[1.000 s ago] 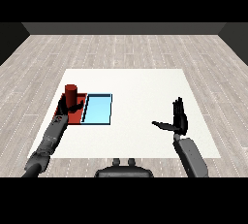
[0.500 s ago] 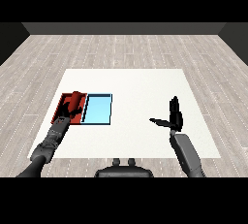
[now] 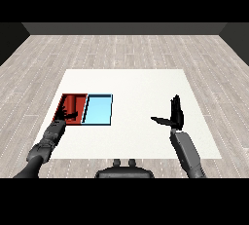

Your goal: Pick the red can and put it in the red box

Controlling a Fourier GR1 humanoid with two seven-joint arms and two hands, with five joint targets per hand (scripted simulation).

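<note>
The left hand [image 3: 64, 115] rests at the near edge of the red tray [image 3: 66, 100], where the red can [image 3: 78, 106] appears to lie inside, its fingers' state unclear, while the right hand [image 3: 176, 116] hangs open, fingers straight, over the white tabletop [image 3: 136, 87] right of the light blue tray [image 3: 98, 109].

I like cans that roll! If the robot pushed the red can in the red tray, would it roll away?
Probably a little: the red can seems to lie on its side. The red tray walls would likely stop it. The left hand is right beside it.
</note>
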